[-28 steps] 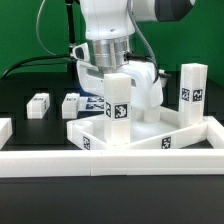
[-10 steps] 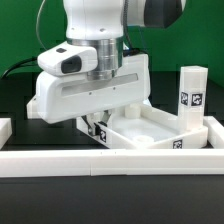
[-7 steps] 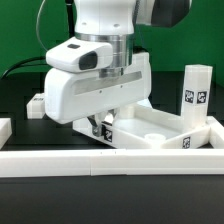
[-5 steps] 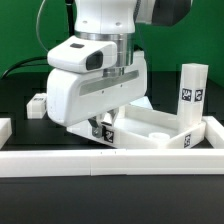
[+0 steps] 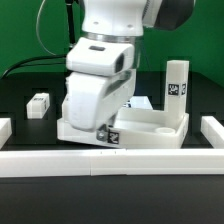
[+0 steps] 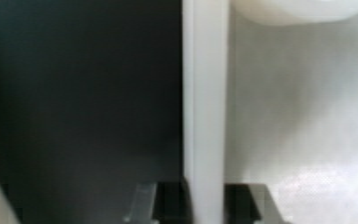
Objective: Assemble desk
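The white desk top (image 5: 150, 128) lies on the black table with its raised rim up. One white tagged leg (image 5: 177, 85) stands upright at its far right corner. My gripper (image 5: 103, 131) is down at the middle of the top's front rim, the hand covering that part. In the wrist view the gripper (image 6: 206, 203) has its two dark fingers (image 6: 167, 202) pressed on either side of the top's thin white rim (image 6: 204, 100), so it is shut on the rim. A round socket (image 6: 300, 10) in the tray floor shows beyond.
A loose white tagged leg (image 5: 39, 104) lies at the exterior view's left. A tagged white part (image 5: 140, 103) lies behind the desk top. Long white border rails run along the front (image 5: 110, 165), the right (image 5: 212, 128) and the left (image 5: 4, 128).
The hand has turned about its axis and now looks narrower. The desk top with its upright leg has slid and swung toward the exterior view's left, away from the right rail.
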Robot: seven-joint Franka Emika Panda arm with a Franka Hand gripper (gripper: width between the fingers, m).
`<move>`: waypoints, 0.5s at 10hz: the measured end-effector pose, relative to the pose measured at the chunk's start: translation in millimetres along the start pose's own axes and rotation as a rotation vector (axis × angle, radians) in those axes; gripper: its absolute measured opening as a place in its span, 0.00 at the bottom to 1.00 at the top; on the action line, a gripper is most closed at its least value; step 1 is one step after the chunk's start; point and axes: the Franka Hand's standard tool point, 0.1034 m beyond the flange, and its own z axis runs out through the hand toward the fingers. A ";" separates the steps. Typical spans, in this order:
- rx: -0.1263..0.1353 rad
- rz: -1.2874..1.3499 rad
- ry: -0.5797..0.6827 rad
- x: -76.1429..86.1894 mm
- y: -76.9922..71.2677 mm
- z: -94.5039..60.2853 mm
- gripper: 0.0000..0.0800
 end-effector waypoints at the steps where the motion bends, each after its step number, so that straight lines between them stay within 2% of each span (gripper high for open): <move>1: -0.011 -0.081 0.007 10.8 6.1 -2.1 0.08; 3: -0.040 -0.179 0.017 38.0 19.2 -8.7 0.08; 4: -0.048 -0.217 0.024 48.0 20.2 -9.6 0.08; 5: -0.064 -0.295 0.027 50.2 22.3 -9.0 0.08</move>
